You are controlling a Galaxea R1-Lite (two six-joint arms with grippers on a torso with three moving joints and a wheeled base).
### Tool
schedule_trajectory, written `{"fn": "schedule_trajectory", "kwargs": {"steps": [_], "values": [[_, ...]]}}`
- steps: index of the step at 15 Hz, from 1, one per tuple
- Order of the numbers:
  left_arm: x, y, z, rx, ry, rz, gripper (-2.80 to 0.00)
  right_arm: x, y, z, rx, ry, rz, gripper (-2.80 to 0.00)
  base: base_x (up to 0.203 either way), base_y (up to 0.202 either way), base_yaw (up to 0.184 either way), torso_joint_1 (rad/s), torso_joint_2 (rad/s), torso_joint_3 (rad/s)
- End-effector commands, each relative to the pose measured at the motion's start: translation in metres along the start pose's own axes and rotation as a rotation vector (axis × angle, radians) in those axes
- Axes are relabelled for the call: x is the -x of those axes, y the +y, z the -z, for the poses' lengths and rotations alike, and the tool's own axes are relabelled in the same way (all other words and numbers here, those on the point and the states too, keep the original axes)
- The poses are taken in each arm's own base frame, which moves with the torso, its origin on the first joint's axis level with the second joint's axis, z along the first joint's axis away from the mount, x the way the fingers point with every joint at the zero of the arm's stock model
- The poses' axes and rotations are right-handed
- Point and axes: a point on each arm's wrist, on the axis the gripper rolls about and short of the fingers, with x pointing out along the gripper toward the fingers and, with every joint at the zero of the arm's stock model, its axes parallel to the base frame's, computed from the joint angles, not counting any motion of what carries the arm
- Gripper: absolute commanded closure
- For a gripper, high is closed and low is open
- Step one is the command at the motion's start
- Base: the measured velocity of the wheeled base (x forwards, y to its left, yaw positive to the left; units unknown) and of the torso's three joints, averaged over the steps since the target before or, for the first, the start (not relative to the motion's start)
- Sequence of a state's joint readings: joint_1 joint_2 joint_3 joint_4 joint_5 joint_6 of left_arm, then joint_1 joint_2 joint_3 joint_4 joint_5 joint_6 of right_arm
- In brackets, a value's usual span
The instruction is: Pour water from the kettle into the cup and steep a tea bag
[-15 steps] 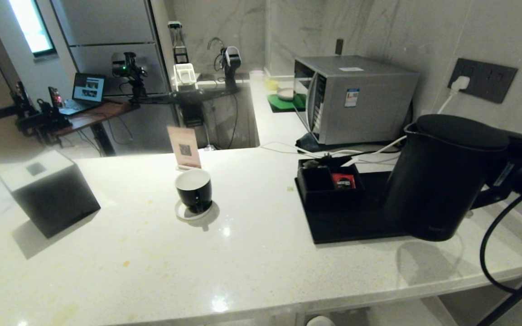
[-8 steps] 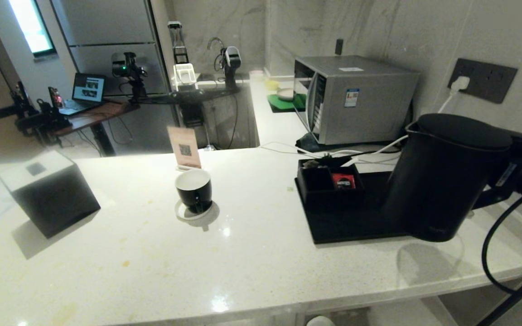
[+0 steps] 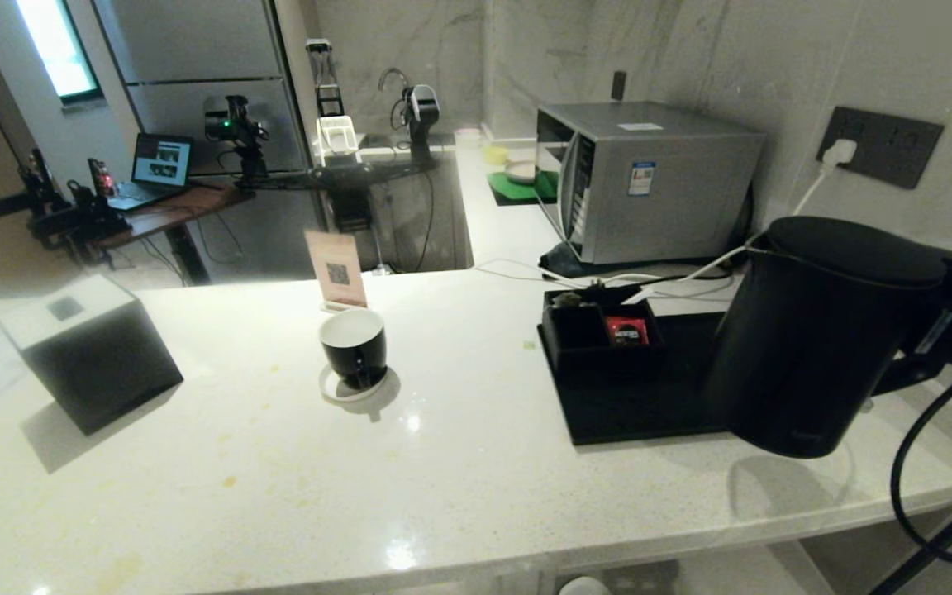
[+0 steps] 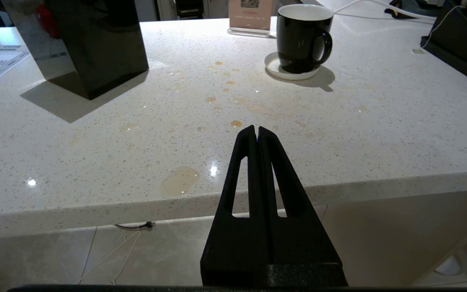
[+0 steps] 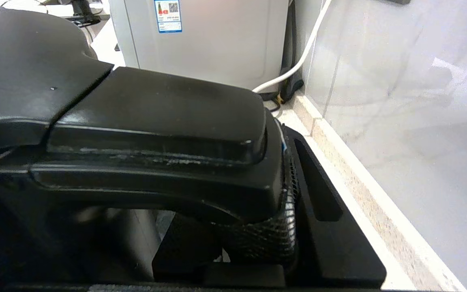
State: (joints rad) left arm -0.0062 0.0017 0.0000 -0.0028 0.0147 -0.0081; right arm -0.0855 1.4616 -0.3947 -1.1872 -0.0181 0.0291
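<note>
The kettle (image 3: 815, 330) hangs clear of the counter (image 3: 443, 463) at the robot's right, its shadow lying apart from its base on the stone below, its body tipped a little off upright and partly over the near corner of the black tray (image 3: 633, 413). The right gripper (image 5: 274, 202) is clamped on the kettle's side handle, which juts away from the cup; in the right wrist view the handle fills the space between the fingers, one finger (image 5: 322, 227) pressed against it. The spout sits on the opposite side from the handle, pointing across the counter toward the cup (image 3: 354, 345). The cup stands well apart on a small white coaster (image 3: 344, 388), beyond the tray's compartment box (image 3: 600, 335) with its red packet (image 3: 627, 332), and its white inside looks dry, so no pour has begun, I judge. The coming move turns on that line: the kettle must travel toward the robot's left, spout leading, until the spout is over the rim. The left gripper (image 4: 256, 132) is nearer the cup (parked higher than the counter's front edge, fingers pressed together on nothing). The tea bag's string and tag can be made out beside the tray.
</note>
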Motion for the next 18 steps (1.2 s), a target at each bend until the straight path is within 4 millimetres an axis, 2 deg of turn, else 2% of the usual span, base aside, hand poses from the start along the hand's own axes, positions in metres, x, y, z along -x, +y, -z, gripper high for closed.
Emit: {"fn": "schedule_trajectory", "kwargs": {"steps": [1, 18], "values": [[-0.0001, 0.0, -0.0002, 0.003, 0.0, 0.0, 0.0, 0.0088, -0.0002, 0.001, 0.0, 0.0, -0.001, 0.0, 0.0, 0.0, 0.0, 0.0, 0.0, 0.0], [-0.0001, 0.0, -0.0002, 0.001, 0.0, 0.001, 0.0, 0.0107, 0.0, 0.0043, 0.0, 0.012, -0.016, 0.0, 0.0, 0.0, 0.0, 0.0, 0.0, 0.0]]}}
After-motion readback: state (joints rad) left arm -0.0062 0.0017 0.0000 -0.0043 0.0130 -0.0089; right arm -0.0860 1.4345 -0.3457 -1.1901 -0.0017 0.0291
